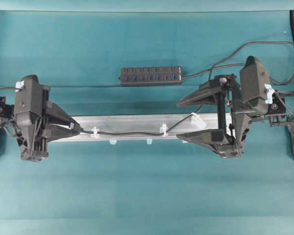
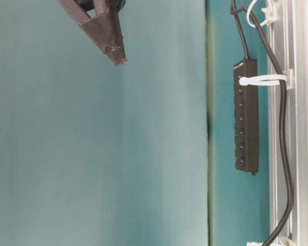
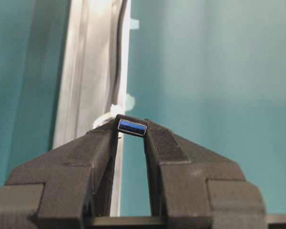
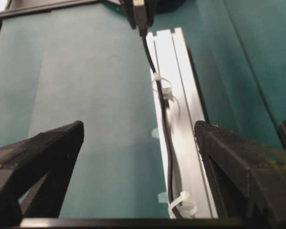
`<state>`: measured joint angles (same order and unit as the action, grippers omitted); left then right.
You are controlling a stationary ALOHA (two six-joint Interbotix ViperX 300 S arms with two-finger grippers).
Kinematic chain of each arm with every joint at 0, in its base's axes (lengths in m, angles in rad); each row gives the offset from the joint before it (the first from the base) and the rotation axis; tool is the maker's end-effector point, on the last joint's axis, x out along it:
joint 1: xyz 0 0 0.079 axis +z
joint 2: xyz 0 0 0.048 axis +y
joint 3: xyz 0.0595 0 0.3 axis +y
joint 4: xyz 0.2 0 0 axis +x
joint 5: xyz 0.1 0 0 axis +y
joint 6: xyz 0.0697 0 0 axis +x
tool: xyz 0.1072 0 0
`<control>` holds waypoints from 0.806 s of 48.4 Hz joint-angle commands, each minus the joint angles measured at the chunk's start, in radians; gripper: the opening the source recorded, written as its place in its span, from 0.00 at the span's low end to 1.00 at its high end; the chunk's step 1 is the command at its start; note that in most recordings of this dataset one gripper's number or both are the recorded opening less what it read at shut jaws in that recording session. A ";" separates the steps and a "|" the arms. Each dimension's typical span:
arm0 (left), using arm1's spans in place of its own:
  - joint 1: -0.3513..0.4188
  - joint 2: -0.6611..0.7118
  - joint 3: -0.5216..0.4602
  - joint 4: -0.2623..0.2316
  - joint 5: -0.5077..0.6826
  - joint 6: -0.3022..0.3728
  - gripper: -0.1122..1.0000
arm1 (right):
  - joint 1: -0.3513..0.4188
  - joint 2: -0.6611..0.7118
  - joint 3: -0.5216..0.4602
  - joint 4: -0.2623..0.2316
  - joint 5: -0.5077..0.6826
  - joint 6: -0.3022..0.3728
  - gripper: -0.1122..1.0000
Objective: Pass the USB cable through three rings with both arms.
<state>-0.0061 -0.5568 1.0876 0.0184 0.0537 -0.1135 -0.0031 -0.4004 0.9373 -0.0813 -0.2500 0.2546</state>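
Left gripper point(image 1: 74, 128) at the left end of the aluminium rail point(image 1: 137, 121), fingers point(image 3: 102, 143) narrow and clamped on the plug point(image 3: 132, 127) of the USB cable point(image 1: 130, 132) — silver shell and blue insert facing the left wrist camera, pinched between the two tips. From the plug, black cord trailing rightward along the rail, threaded through the left ring point(image 1: 94, 131) and the middle ring point(image 1: 163, 129), then curving up past the right ring point(image 1: 196, 120) toward the back of the tabletop point(image 1: 147, 196). All three rings standing on the rail, well apart from one another. Seen from the right wrist: cord lying in the rail's groove, passing the far ring point(image 4: 162, 85) and reaching the near ring point(image 4: 182, 202) at the bottom edge.

Right gripper point(image 1: 198, 118) over the right end of the rail, fingers point(image 4: 47, 152) spread wide and holding nothing — one tip on each side of the rail, the right ring between them. In the table-level view, only one finger tip point(image 2: 113, 43) visible, hanging clear of the surface.

Black multi-port hub point(image 1: 151, 76) behind the rail, apart from it, its own cord running off to the right. Small pale-cyan tabs point(image 1: 112, 142) along the rail's front edge.
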 commanded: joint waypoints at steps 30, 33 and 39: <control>-0.003 -0.005 -0.026 0.002 -0.006 0.000 0.29 | 0.000 -0.005 -0.006 -0.002 0.017 -0.002 0.71; -0.003 -0.005 -0.026 0.002 -0.006 0.000 0.29 | 0.000 -0.005 -0.006 -0.002 0.017 -0.003 0.71; -0.003 -0.003 -0.025 0.002 -0.006 0.000 0.29 | 0.000 -0.005 -0.006 -0.002 0.017 -0.002 0.71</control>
<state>-0.0061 -0.5568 1.0876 0.0169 0.0537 -0.1135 -0.0031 -0.4004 0.9373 -0.0813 -0.2286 0.2531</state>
